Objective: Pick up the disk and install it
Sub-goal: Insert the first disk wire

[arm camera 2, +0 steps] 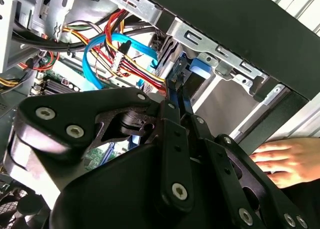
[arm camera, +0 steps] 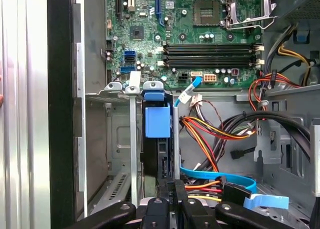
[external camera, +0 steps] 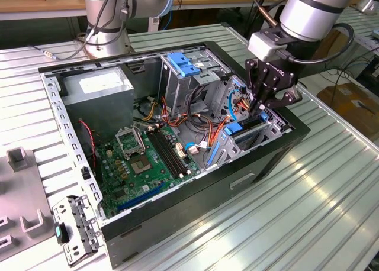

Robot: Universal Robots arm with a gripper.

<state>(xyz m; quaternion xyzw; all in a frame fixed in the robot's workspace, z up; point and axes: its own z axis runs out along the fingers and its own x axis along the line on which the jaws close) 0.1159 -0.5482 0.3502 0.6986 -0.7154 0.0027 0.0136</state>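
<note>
The disk [arm camera: 158,123], dark with a bright blue frame, is seen standing on edge in a metal slot of the computer case [external camera: 278,147]. It is pinched by the narrow fingers of the gripper [external camera: 259,105] at the exterior view's right.

Ribbed metal table [external camera: 331,188] carries an open computer case [external camera: 177,223].

Disk [arm camera: 158,139] sat edge-on in its bay; only the blue frame and a dark sliver showed, rest hidden by bay walls. Gripper [arm camera: 172,191] cut off by the first wrist view's edge, its contact with the disk unclear. In the second wrist view a person's hand [arm camera 2: 280,159] was half hidden behind gripper links.
</note>
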